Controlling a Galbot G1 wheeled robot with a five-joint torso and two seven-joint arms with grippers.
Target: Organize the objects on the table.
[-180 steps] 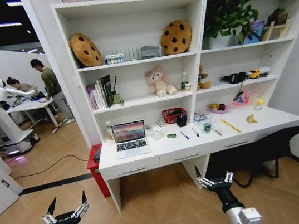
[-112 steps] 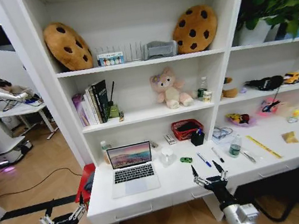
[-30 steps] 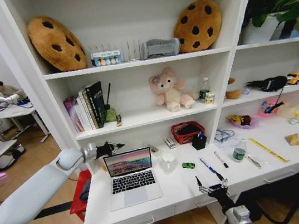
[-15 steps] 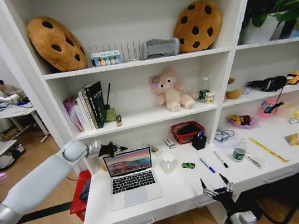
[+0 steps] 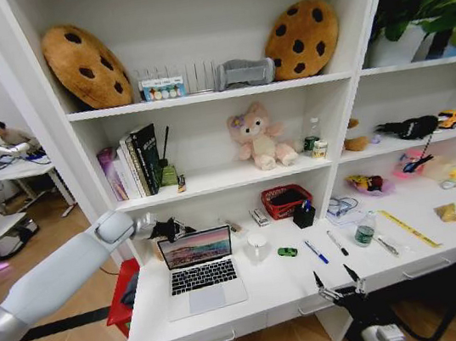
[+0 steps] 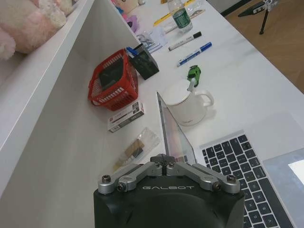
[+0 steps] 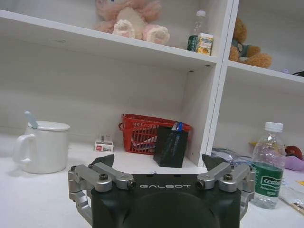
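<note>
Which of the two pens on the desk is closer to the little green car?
The blue pen. It lies just right of the green toy car, while the black pen lies farther right, nearer the green-labelled bottle.

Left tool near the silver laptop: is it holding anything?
Nothing is held. The left tool is shut and empty by the silver laptop screen's top edge; the right tool is open and empty.

Head high; wrists near shared mug point(image 6: 186, 105).

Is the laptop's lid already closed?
No, in the head view the silver laptop stands open on the table, its screen lit, with the left gripper at the lid's top edge.
</note>
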